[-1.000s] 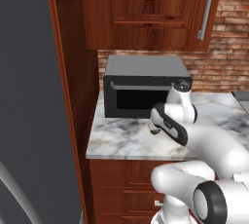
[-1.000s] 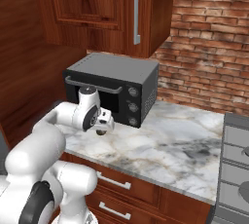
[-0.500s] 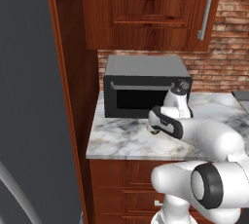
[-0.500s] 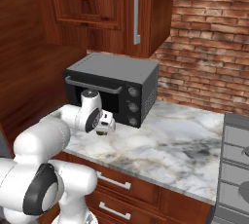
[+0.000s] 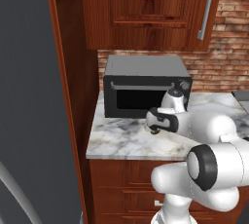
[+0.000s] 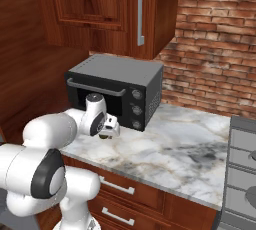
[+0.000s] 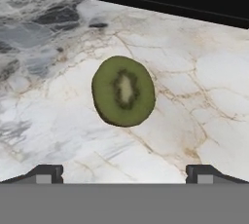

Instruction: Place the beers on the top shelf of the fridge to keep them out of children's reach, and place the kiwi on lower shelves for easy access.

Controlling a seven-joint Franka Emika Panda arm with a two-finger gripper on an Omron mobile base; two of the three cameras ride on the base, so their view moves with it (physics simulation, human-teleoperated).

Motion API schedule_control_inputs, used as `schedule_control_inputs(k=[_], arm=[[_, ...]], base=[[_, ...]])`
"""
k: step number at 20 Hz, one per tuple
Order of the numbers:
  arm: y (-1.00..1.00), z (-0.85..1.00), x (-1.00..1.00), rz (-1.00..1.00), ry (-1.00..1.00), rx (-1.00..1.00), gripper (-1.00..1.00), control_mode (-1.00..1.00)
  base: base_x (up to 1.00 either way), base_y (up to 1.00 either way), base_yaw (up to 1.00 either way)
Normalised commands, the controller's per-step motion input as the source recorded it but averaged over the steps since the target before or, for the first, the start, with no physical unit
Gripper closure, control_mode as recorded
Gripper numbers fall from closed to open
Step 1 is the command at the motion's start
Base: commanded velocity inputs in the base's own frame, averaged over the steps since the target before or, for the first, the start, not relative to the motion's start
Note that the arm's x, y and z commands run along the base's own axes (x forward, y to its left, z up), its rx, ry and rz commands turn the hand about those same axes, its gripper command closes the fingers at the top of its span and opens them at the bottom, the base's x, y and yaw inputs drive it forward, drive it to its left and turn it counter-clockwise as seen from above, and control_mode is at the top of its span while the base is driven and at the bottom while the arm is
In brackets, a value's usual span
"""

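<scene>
- Looking from the left base view, I see my gripper [image 5: 156, 128] low over the marble counter [image 5: 121, 140], just in front of the black countertop oven [image 5: 146, 87]. A small brownish thing under my hand is probably the kiwi [image 5: 154, 131], but it is too small here to be sure. The grey fridge [image 5: 29, 96] stands at the left, its door shut on this side, behind a wooden panel.
- Looking from the right base view, my gripper [image 6: 106, 135] points down at the counter [image 6: 190, 149] near the oven's [image 6: 115, 86] front corner. A brick wall [image 6: 215, 49] and a wooden cabinet [image 6: 110, 14] with a silver handle stand behind; a stove edge [image 6: 242, 154] is at the right.
- Looking through the hand view, the kiwi [image 7: 123, 91] lies on the marble [image 7: 204, 86], between and beyond my two fingertips [image 7: 46, 173], not touching them. My jaws stand fully apart and hold nothing.
- I judge the kiwi light, soft and easy to bruise, and its oval form may roll on the smooth stone. I would close gently across its narrow middle, with both pads low on its sides.
- The counter around it is flat and free, so the approach from above has enough room; only the oven front is near.
</scene>
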Motion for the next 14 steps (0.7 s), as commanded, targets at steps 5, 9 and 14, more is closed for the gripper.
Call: schedule_control_inputs(k=[5,9,14], arm=[[0.0,-0.15,0.21,-0.01,0.0,0.0,-1.0,-1.0],[0.0,-0.14,0.21,-0.01,0.0,0.0,-1.0,-1.0],[0.0,-0.14,0.19,-0.01,0.0,0.0,-1.0,-1.0]], base=[[0.0,0.0,0.0],[0.0,0.0,0.0],[0.0,0.0,0.0]])
